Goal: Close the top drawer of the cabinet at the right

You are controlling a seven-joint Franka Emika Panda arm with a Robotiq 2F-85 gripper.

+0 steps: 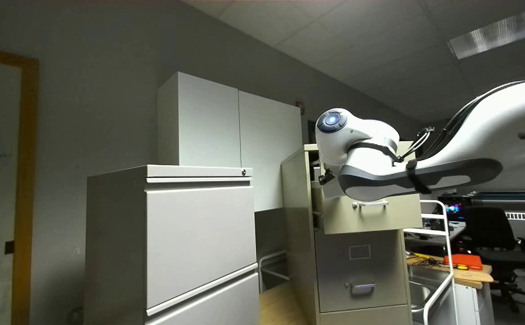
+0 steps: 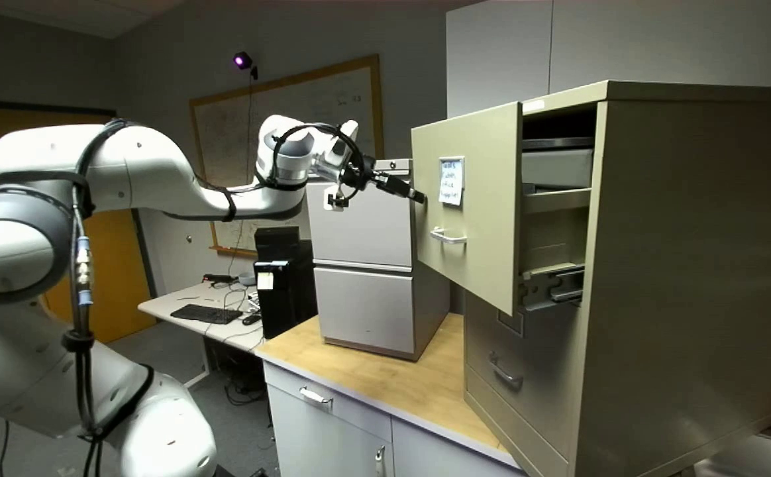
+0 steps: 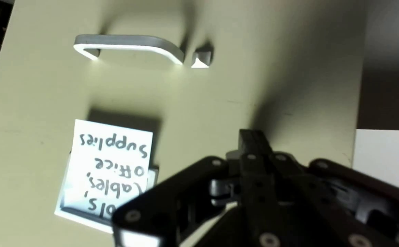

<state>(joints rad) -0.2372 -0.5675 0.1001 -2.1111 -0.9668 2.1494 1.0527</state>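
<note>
Closest to the wrist camera sits the hand (image 3: 252, 136), fingers pressed together, nothing held, tips touching or just off the face of the top drawer (image 2: 481, 212), can't tell which. That drawer's standing well out of the cabinet (image 2: 690, 265), so it looks like push time. Next move probably wants a straight shove inward, nice and steady, because the tips sit toward one side edge. Wrist cam gets the handwritten label (image 3: 108, 164) upside down but misses the slide rail (image 2: 548, 291), which shows in an exterior view.
</note>
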